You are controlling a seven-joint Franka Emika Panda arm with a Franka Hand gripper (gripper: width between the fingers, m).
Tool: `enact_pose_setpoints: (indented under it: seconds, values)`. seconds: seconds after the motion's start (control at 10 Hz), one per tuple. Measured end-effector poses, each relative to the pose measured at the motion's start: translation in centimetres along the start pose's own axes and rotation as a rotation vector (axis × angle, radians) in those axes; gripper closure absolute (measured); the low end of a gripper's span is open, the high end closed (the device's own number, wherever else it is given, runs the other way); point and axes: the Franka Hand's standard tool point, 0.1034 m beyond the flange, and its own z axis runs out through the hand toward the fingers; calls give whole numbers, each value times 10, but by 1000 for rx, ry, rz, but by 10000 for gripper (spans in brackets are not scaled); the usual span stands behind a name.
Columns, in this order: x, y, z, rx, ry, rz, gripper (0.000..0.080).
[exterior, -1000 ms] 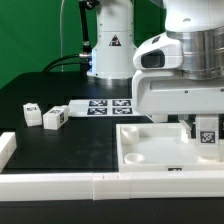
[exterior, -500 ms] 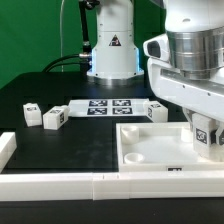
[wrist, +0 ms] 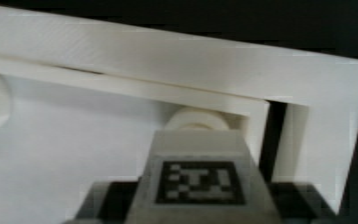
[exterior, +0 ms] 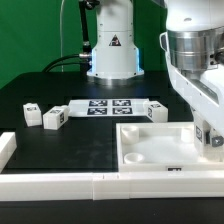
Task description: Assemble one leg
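Note:
My gripper is shut on a leg, a small white block with a black-and-white tag, at the exterior view's right edge. It holds the leg at the right side of the large white panel. In the wrist view the leg stands between my dark fingers, next to the panel's raised corner rim. I cannot tell whether the leg touches the panel. Three more legs lie on the black table: two at the left and one behind the panel.
The marker board lies flat behind the panel. A long white rail runs along the front edge, with a short white piece at the left. The arm's base stands at the back.
My gripper has stayed in place with the leg still held, and the wrist has turned. The loose legs and the panel have not moved.

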Motion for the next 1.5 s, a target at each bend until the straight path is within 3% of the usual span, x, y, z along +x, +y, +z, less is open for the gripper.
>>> enact_pose_setpoints:
  seconds: [0.1,0.2,0.3,0.4,0.8,1.1,1.5]
  values:
    - [0,0,0,0,0,-51,345]
    - [0,1,1,0,1,-67,223]
    - [0,1,1,-1,2,-97,223]
    - [0,1,1,-1,3,-256,163]
    - [-7,0,1,-2,1,-716,151]
    - [-11,-5,0,-19,73,-1134,151]
    - [5,-7,1,-46,75,-1532,151]
